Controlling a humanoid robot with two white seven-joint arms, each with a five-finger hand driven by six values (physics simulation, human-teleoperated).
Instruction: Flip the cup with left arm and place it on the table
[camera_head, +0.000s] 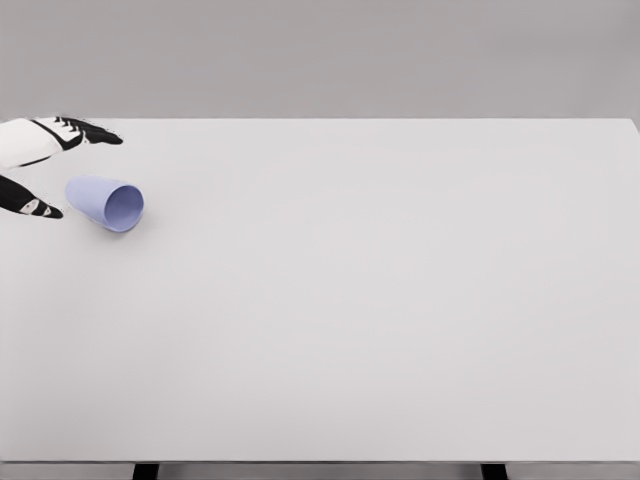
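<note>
The worktop (380, 320) is a plain white rectangular slab with a matte, uniform surface. Its far edge runs straight across the upper part of the head view, and its near edge runs along the bottom, where two dark supports show just beneath it. The right far corner is visible; the left edge lies outside the view.

One item lies directly on the worktop: a light blue cup (105, 203). It rests on its side near the far left corner. Its open mouth faces the near right; its closed base points toward the left edge.
</note>
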